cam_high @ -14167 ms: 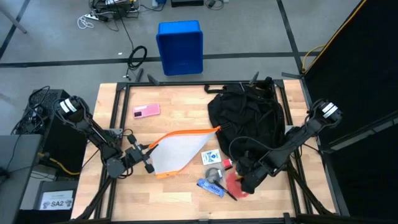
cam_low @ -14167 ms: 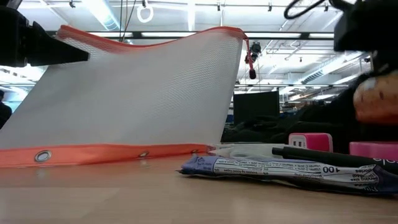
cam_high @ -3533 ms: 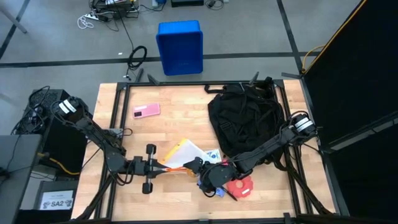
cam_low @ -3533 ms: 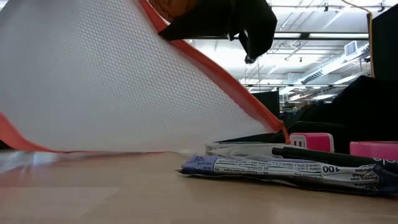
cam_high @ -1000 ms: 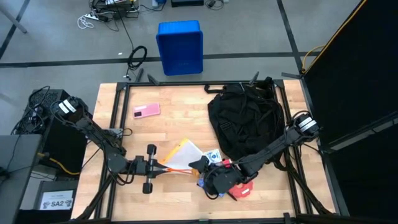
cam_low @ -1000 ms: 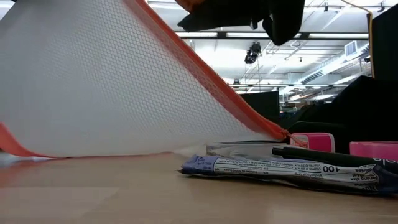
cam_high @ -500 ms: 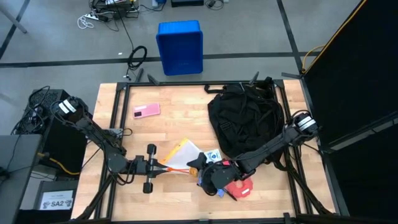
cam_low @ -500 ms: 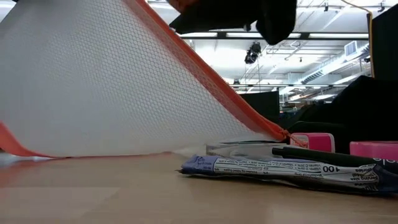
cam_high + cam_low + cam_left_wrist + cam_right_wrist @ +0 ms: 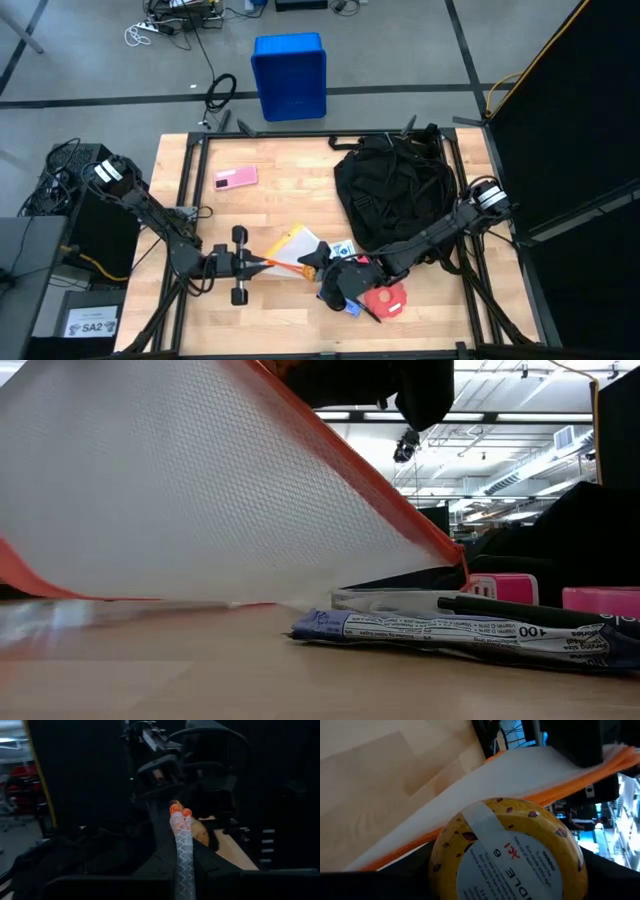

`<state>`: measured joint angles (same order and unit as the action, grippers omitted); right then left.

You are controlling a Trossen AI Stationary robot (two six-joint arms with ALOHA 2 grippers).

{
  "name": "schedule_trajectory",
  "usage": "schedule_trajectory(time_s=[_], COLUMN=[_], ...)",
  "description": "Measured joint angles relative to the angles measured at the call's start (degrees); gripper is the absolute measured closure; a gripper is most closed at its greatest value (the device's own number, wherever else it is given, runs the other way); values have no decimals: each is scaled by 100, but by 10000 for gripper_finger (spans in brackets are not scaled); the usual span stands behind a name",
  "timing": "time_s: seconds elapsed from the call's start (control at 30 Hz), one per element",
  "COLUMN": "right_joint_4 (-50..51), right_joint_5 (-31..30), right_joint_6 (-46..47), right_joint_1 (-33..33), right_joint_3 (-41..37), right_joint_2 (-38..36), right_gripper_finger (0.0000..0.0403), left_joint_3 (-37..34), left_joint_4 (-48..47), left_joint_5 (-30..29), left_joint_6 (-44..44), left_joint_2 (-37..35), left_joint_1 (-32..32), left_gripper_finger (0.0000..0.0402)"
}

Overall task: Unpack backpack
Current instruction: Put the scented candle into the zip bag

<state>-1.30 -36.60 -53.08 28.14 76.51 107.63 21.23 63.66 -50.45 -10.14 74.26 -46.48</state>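
1. Right by the left end effector [image 9: 262, 262], the white mesh pouch [image 9: 290, 246] has its orange edge pinched tight in it.
2. The right end effector [image 9: 318, 270] is spread wide around a yellow round tin [image 9: 506, 852].
3. The backpack [image 9: 398, 190] sits on the bench [image 9: 270, 160] behind the right end effector.

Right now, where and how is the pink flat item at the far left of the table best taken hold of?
The pink item lies flat and alone on the table. Probably come from straight above and grip across its two long edges, the narrower span. The left gripper is shut on the mesh pouch, so it is not free.
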Motion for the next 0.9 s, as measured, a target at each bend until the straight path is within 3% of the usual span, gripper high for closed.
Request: schedule_trajectory(time_s=[0.27,0.9], right_joint_4=[-164,-341], right_joint_5=[-179,-121], right_joint_6=[-107,-210], right_joint_1=[184,215], right_joint_3=[0,0], right_joint_2=[4,7], right_gripper_finger=[145,145], left_joint_3=[0,0], left_joint_4=[496,1034], left_joint_5=[-578,-597], left_joint_6=[-136,-133], left_joint_2=[0,0], left_joint_1=[2,476], left_gripper_finger=[402,402])
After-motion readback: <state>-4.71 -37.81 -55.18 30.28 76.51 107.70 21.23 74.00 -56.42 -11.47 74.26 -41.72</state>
